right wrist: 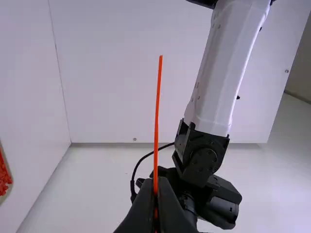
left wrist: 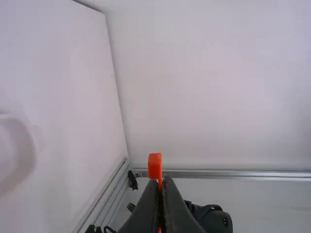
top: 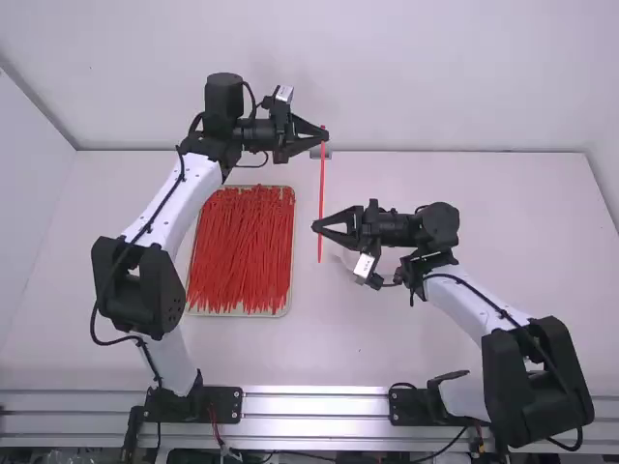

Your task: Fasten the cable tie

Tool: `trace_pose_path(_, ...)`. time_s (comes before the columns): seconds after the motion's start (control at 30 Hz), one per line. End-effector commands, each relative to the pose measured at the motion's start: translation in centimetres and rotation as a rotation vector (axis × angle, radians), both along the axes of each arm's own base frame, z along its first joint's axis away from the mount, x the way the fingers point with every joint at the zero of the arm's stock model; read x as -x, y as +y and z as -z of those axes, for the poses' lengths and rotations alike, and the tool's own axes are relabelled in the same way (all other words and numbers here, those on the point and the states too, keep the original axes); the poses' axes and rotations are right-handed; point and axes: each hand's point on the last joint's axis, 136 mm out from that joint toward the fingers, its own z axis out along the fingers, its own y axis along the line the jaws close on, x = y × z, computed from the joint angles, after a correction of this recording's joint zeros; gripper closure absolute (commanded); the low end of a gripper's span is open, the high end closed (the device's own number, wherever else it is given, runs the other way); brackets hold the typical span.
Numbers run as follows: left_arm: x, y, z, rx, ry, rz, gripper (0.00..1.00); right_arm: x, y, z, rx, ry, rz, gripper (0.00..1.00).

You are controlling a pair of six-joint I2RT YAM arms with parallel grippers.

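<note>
A single red cable tie (top: 320, 193) is held level above the table, right of the tray. My left gripper (top: 321, 143) is shut on its head end; in the left wrist view the orange-red head (left wrist: 154, 166) sticks out just past the closed fingertips (left wrist: 167, 194). My right gripper (top: 316, 228) comes in from the right and is shut on the strap near its other end, with a short tail beyond it. In the right wrist view the strap (right wrist: 157, 121) runs straight out of the closed gripper (right wrist: 155, 194).
A flat tray (top: 242, 314) heaped with many red cable ties (top: 242, 246) lies left of centre, below the left arm's forearm. The left arm's white link (right wrist: 228, 73) and its wrist stand behind the strap in the right wrist view. Bare table lies to the right.
</note>
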Motion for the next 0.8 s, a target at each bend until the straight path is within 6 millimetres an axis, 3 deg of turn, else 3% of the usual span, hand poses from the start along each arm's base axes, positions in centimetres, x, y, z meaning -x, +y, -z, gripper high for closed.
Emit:
trace_pose_path(0.0,0.32,0.19,-0.15,0.005,-0.018,0.017,0.98,-0.16,-0.05,0.06,-0.001,0.01,0.008,1.0)
trace_pose_path(0.27,0.2,0.22,-0.11,0.002,-0.018,0.009,0.98,0.07,0.14,0.07,-0.001,0.01,-0.002,0.99)
trace_pose_path(0.47,0.18,0.23,-0.1,0.002,-0.018,0.008,0.98,0.51,0.14,0.18,0.007,0.004,-0.026,0.91)
trace_pose_path(0.77,-0.04,0.28,-0.03,-0.003,-0.02,-0.004,0.98,0.58,0.2,0.17,0.007,0.003,-0.029,0.88)
